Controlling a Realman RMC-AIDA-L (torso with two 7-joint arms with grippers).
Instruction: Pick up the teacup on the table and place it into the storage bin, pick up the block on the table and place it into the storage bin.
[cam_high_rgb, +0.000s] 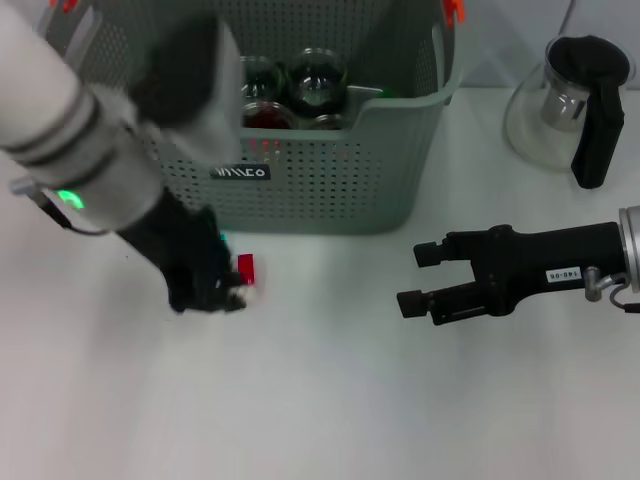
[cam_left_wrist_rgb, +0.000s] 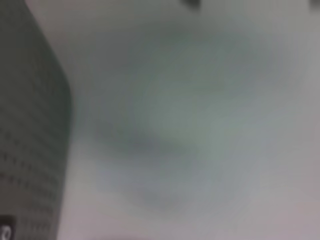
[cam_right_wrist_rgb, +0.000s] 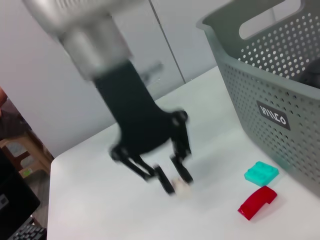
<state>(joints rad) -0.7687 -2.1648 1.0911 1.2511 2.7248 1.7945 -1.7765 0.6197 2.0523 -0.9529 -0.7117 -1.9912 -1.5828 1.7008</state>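
Observation:
The grey-green storage bin (cam_high_rgb: 330, 180) stands at the back middle of the table, and glass teacups (cam_high_rgb: 318, 76) lie inside it. Just in front of its left part, my left gripper (cam_high_rgb: 230, 298) reaches down above the table. The right wrist view shows this left gripper (cam_right_wrist_rgb: 176, 184) with a small white block (cam_right_wrist_rgb: 182, 189) between its fingertips, above the table. A red block (cam_high_rgb: 246, 268) and a teal block (cam_right_wrist_rgb: 261, 173) lie on the table near the bin wall. My right gripper (cam_high_rgb: 415, 278) hovers open and empty at the right.
A glass teapot (cam_high_rgb: 560, 100) with a black handle stands at the back right. The bin wall (cam_left_wrist_rgb: 30, 125) fills one side of the left wrist view. In the right wrist view, the red block (cam_right_wrist_rgb: 256, 201) lies close to the bin (cam_right_wrist_rgb: 270, 85).

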